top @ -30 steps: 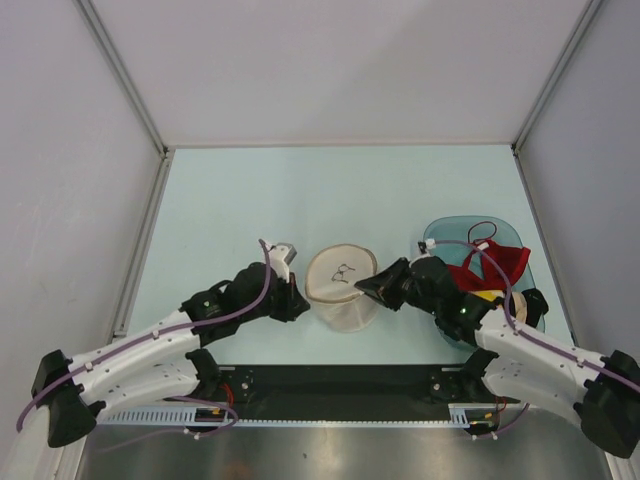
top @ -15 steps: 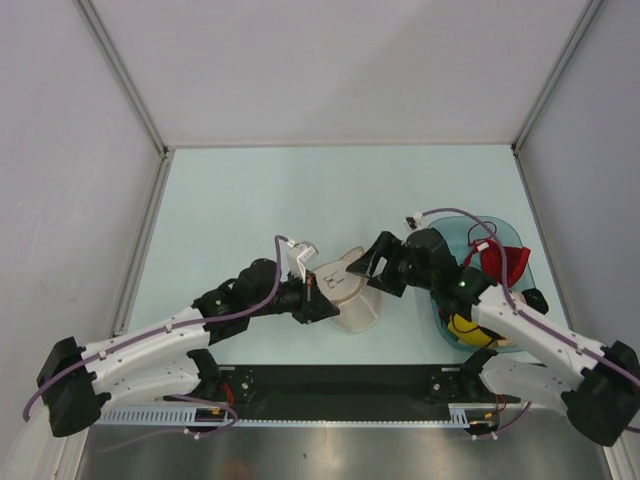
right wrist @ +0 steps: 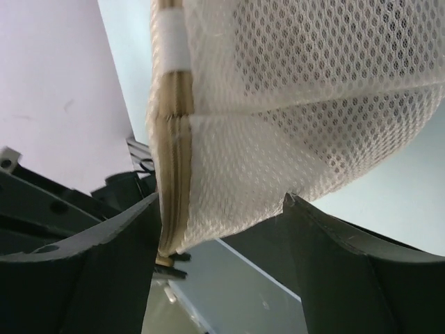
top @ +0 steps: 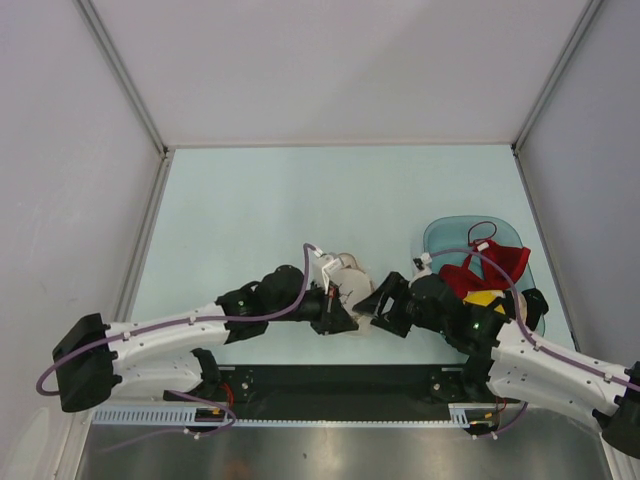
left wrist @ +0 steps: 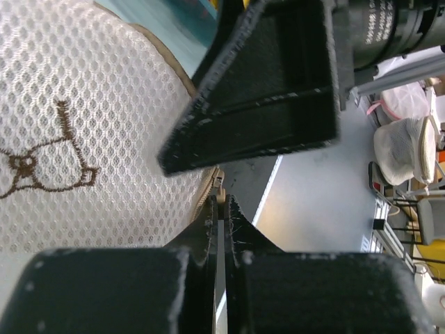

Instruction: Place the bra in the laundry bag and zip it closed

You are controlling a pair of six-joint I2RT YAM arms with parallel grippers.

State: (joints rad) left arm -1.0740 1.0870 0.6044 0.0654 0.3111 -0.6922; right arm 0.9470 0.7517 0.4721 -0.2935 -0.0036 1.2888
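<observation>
Two cream mesh laundry bag halves

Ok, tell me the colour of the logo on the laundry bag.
Dark brown, stitched on the cream-white mesh laundry bag; the logo is clearest in the left wrist view.

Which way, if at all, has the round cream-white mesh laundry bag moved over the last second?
Yes: the round cream-white mesh laundry bag has shifted toward the near table edge, judged against the translucent teal basket.

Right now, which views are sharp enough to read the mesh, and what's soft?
Left wrist: laundry bag mesh and logo crisp, room background soft. Right wrist: mesh sharp, near fingers blurred. Top external: evenly lit, the bag too small for weave.
</observation>
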